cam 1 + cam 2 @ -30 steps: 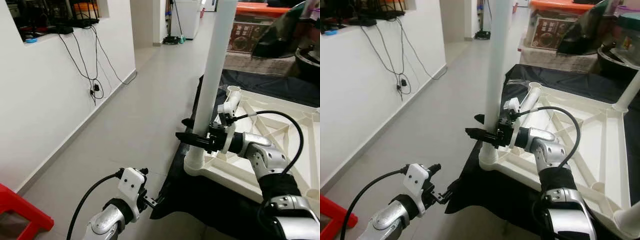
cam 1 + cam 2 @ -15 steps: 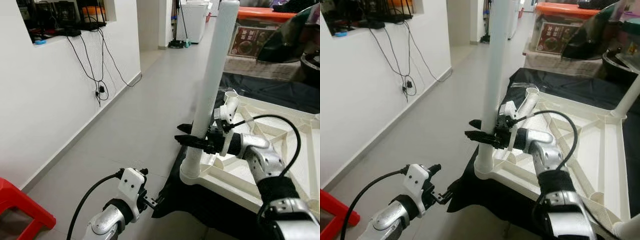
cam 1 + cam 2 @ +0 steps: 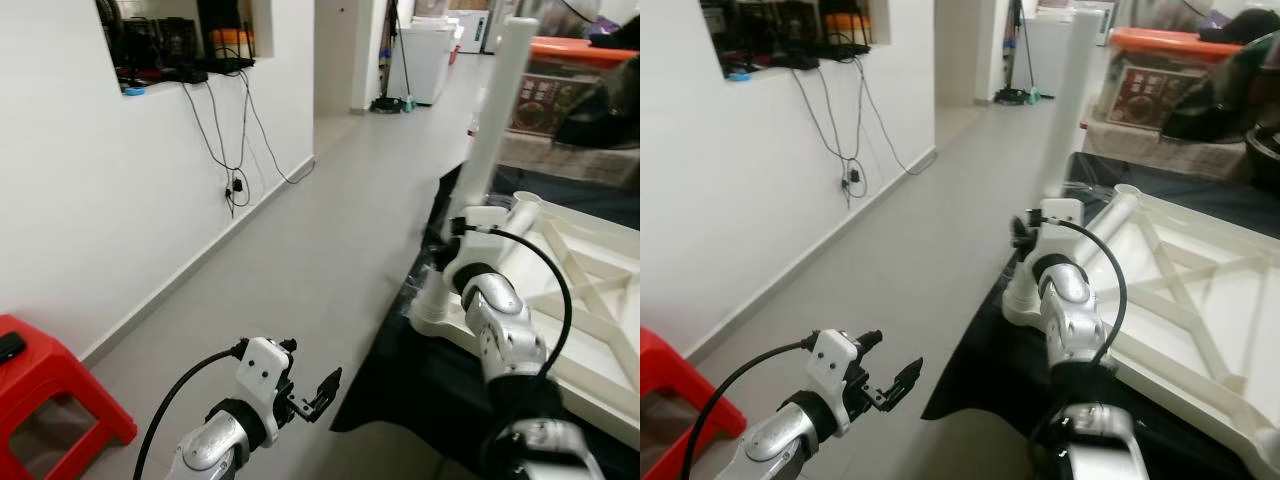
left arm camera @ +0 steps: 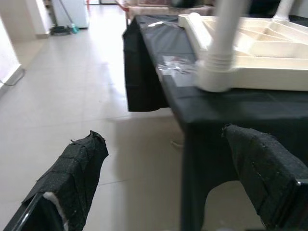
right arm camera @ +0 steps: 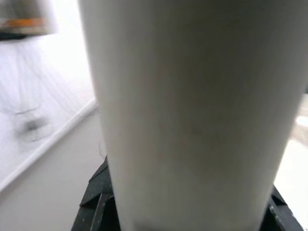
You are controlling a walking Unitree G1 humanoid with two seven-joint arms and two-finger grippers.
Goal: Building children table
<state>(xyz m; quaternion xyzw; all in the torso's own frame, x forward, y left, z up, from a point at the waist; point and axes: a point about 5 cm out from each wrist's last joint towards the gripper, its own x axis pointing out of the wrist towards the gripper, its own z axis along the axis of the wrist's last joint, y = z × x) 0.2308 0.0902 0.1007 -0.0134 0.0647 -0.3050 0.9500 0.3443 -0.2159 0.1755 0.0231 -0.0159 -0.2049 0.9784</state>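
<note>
A white plastic children's table (image 3: 590,300) lies upside down on a black cloth (image 3: 420,370) that covers a low surface beside a grey tiled floor (image 3: 300,250). One white leg (image 3: 490,150) stands upright in the corner socket (image 3: 432,310) of the table nearest the floor. The right gripper (image 3: 1025,235) reaches to that leg just above the socket; in the right wrist view the leg's tube (image 5: 192,115) sits close against the camera with black finger parts at either side of it, fingers closed around the tube. A second white leg (image 3: 1110,225) lies flat on the table's ribbed underside, just beyond the upright one. The left gripper (image 3: 325,388) hangs over the floor, well apart from the table and lower than its edge, its two padded black fingers (image 4: 72,178) spread wide with nothing between them. Across the floor from the table, a white wall (image 3: 90,200) carries dangling black cables (image 3: 235,130), and a red stool (image 3: 50,385) stands at its foot.
</note>
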